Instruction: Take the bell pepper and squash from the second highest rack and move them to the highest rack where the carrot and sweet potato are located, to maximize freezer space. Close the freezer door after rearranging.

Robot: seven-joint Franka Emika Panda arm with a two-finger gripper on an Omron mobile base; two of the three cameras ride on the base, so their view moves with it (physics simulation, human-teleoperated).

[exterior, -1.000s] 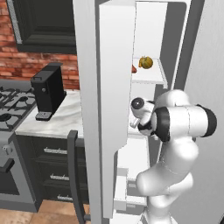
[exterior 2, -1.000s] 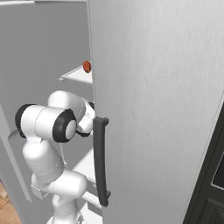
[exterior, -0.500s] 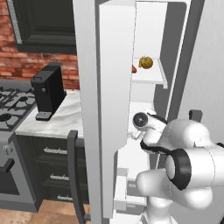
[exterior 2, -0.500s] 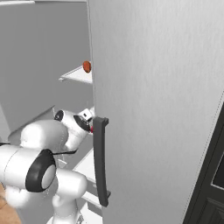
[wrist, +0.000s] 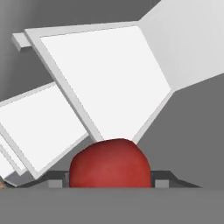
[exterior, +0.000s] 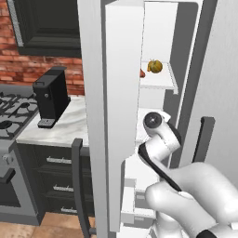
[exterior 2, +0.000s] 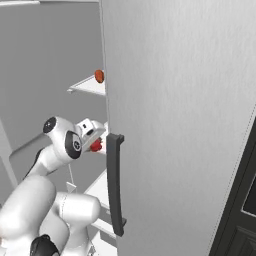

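My pincer (wrist: 111, 181) is closed on the bell pepper (wrist: 110, 163), a smooth, glossy red rounded lump that sits between my fingertips, in front of the white shelves of the freezer (exterior: 160, 28). From the right it shows as a small red spot (exterior 2: 95, 145) at my hand, just left of the freezer door (exterior 2: 180, 120), which stands open. On the highest rack (exterior: 158, 82) a yellow-orange round thing with a dark green top (exterior: 155, 66) sits toward the back, with a reddish lump, the sweet potato (exterior 2: 99, 76), beside it, partly hidden.
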